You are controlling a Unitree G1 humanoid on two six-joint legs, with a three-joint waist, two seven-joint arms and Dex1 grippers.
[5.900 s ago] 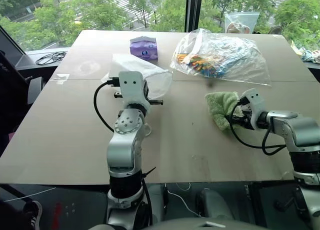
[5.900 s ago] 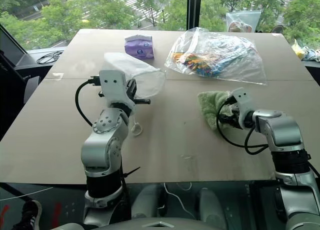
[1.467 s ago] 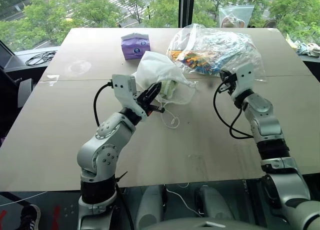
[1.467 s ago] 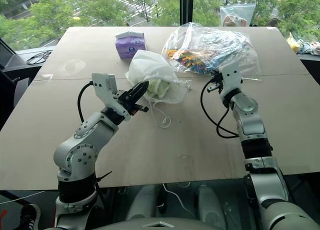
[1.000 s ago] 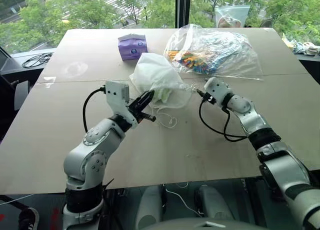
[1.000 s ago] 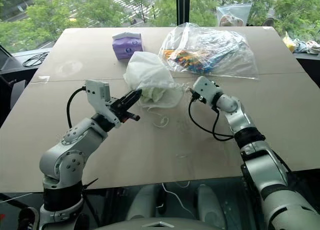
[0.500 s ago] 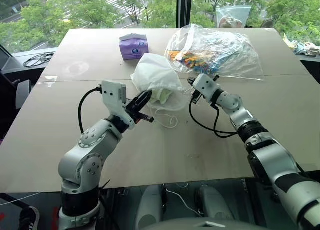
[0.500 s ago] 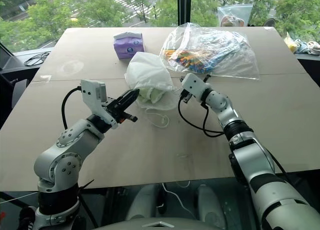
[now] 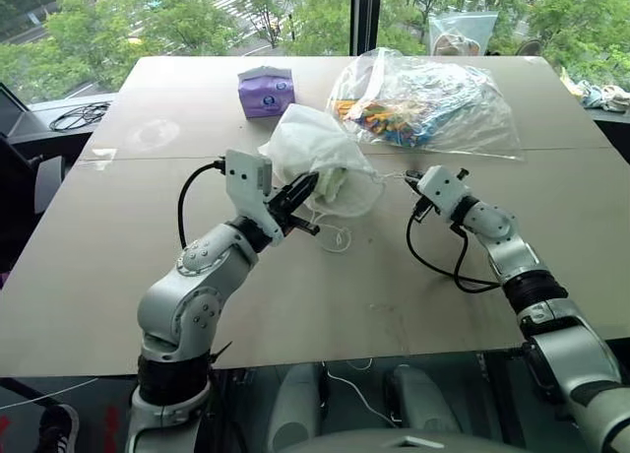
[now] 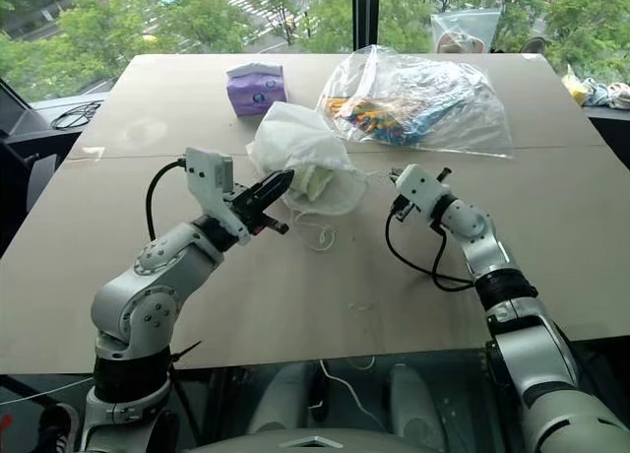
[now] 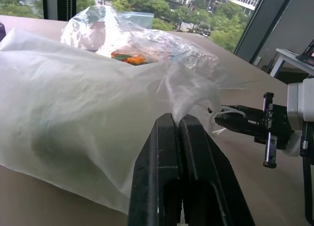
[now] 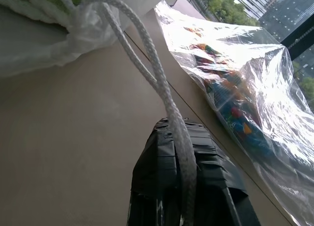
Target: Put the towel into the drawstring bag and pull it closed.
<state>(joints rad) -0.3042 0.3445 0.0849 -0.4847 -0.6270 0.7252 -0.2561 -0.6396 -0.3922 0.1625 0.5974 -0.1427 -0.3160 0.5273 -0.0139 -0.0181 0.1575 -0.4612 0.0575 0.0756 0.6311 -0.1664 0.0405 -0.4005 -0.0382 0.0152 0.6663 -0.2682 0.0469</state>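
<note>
The drawstring bag lay mid-table, w/ the towel inside, pale green showing thru the thin fabric near the mouth. Left gripper had its fingers pressed together on the bag's gathered edge; in the left wrist view the fabric bunched up right at the tips. Right gripper sat just beside the bag's mouth on the other side, fingers clamped on the white cord, which ran taut from the puckered mouth back to the taped tips. A 2nd loop of cord lay slack on the table below the bag.

Around it: a big clear plastic bag of colourful bits sat behind the right gripper, close to the drawstring bag's mouth but apart from it. A purple tissue pack stood behind the bag, towards the far edge, also apart. Black cables lay coiled off the table's far left corner. Another small clear bag leaned at the window, far side. Nothing lay betw. the two grippers except the bag mouth & cord.
</note>
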